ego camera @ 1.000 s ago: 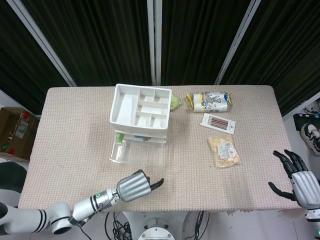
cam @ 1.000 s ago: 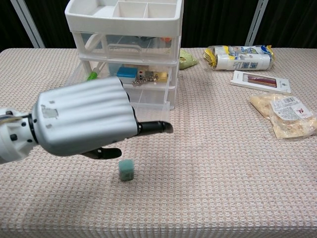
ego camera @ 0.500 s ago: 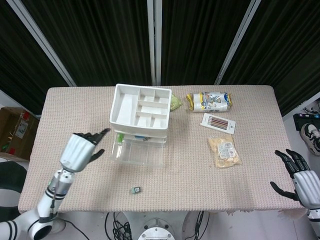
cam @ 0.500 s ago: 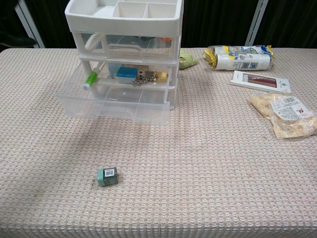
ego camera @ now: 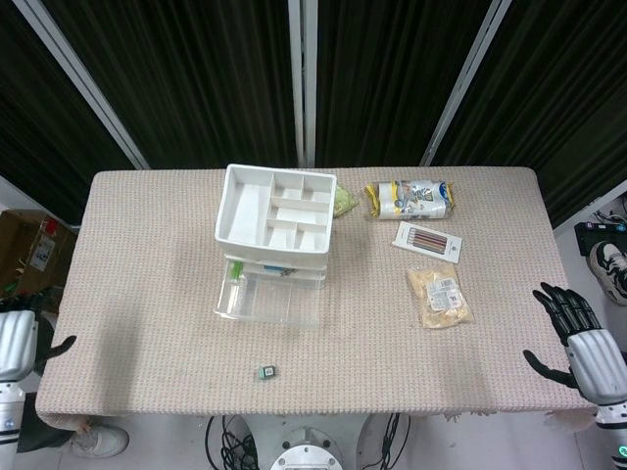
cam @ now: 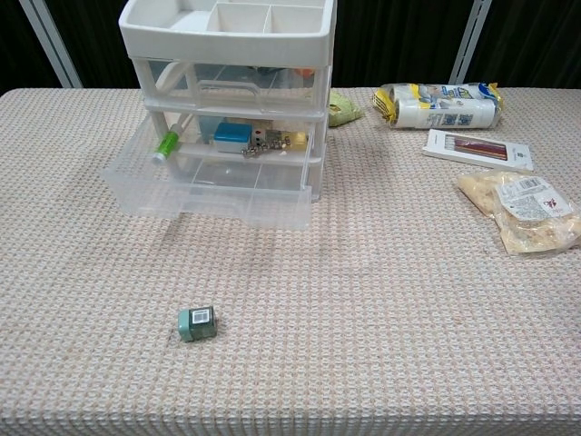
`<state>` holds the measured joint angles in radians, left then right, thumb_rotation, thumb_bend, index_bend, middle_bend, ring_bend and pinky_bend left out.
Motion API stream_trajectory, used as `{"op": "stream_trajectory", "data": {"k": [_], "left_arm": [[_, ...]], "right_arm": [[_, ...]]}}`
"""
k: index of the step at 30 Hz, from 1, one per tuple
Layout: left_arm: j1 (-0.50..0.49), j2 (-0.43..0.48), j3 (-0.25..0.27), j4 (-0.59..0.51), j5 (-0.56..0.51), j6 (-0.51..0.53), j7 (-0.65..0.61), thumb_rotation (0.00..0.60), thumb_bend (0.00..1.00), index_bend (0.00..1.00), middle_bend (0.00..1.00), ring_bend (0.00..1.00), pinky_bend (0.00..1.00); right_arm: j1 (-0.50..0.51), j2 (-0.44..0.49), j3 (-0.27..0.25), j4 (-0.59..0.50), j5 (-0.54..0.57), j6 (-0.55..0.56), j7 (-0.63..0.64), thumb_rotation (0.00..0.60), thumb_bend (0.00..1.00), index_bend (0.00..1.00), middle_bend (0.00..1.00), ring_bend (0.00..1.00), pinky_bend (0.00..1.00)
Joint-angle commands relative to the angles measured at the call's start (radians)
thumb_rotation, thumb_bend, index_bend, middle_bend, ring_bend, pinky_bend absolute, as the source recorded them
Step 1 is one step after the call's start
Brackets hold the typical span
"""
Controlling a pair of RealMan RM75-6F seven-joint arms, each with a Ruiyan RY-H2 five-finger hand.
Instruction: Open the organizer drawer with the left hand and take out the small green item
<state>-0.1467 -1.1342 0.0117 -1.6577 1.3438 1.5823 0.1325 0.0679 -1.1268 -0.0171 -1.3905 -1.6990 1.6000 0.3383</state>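
Observation:
The white organizer [ego camera: 275,211] [cam: 231,64] stands on the table with its clear bottom drawer [ego camera: 268,299] [cam: 209,191] pulled out. The small green item [ego camera: 265,371] [cam: 196,323] lies alone on the tablecloth in front of the drawer. My left hand [ego camera: 18,345] is off the table's left edge, far from the item, holding nothing. My right hand [ego camera: 580,338] hangs off the right edge with its fingers spread, empty. Neither hand shows in the chest view.
A yellow-white packet [ego camera: 409,199] [cam: 438,104], a flat box of sticks [ego camera: 427,240] [cam: 478,150] and a bag of snacks [ego camera: 440,297] [cam: 525,212] lie at the right. A green pouch [ego camera: 343,201] [cam: 342,108] sits behind the organizer. A cardboard box [ego camera: 29,257] stands off the left side.
My left hand let the green item go near the table's front, then drew back left and off the table edge. The item now lies still. The right hand barely moved.

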Motion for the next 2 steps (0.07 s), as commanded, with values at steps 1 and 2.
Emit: {"op": "stream_trajectory", "data": {"k": [1,2], "left_arm": [[0.067,-0.022,0.048,-0.001,0.063,0.066,0.018,0.600,0.07,0.29,0.33,0.26,0.26],[0.077,-0.024,0.054,-0.008,0.078,0.076,0.025,0.600,0.07,0.29,0.33,0.26,0.25]], "right_arm": [[0.000,-0.012,0.005,0.002,0.015,-0.011,-0.044,0.600,0.18,0.00,0.01,0.00,0.01],[0.001,-0.013,0.007,-0.003,0.019,-0.014,-0.061,0.600,0.18,0.00,0.01,0.00,0.01]]}}
